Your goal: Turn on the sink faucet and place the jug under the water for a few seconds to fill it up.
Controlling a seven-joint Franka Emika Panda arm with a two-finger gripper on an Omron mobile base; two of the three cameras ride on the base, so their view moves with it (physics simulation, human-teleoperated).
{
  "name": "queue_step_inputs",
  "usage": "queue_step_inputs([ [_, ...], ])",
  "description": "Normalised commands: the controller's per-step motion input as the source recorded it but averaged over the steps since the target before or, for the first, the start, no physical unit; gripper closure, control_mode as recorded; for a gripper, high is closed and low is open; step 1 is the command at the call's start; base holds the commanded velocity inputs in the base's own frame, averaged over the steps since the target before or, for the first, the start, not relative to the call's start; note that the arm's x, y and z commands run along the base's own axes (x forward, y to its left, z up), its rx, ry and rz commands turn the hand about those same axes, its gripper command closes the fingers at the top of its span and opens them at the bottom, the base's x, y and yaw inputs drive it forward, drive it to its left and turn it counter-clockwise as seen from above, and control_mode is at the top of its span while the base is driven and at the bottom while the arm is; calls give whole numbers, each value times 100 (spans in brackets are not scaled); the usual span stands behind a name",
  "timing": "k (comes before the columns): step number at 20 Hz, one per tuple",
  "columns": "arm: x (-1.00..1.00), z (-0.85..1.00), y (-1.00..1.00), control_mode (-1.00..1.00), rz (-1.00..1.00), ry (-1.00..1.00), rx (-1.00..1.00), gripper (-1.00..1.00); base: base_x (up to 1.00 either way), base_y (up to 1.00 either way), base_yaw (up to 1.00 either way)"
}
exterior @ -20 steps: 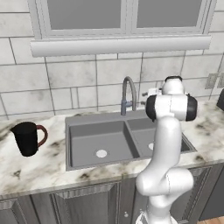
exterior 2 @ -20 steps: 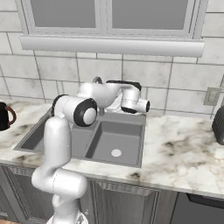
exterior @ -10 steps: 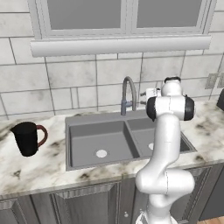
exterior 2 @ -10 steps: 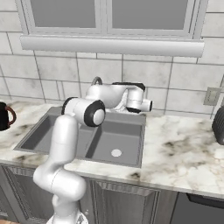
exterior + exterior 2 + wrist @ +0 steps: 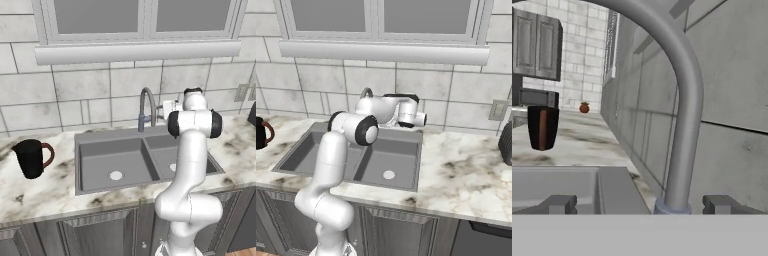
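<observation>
The sink faucet [image 5: 146,106], a grey gooseneck tap, stands behind the dark double sink [image 5: 100,152]. My gripper [image 5: 166,106] hovers just right of it at the height of its stem, pointing at it. In the hand view the faucet [image 5: 684,125] rises close in front, and its base sits between my open fingertips [image 5: 722,204], nearer the right one. Nothing is held. The black jug [image 5: 31,157] with its reddish-brown handle stands upright on the counter left of the sink, and the jug [image 5: 542,127] looks far off from the hand. The water is out of view.
Marble counter [image 5: 55,187] runs on both sides of the sink, with a tiled wall and a window sill [image 5: 135,50] behind. A dark object [image 5: 506,142] sits at the counter's far right. A small reddish thing [image 5: 584,107] stands far down the counter.
The arm's elbow has swung over toward the middle of the sink while the hand stayed beside the faucet. The jug has not moved.
</observation>
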Motion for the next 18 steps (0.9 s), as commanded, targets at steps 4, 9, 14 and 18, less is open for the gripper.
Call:
queue_step_inputs([
  [4, 13, 0, 0, -100, 0, 0, 1, -100, 0, 0, 0],
  [9, 9, 0, 2, -100, 0, 0, 1, -100, 0, 0, 0],
  [14, 0, 0, 12, -100, 0, 0, 0, -100, 0, 0, 0],
  [18, 9, -2, 1, -100, 0, 0, 0, -100, 0, 0, 0],
])
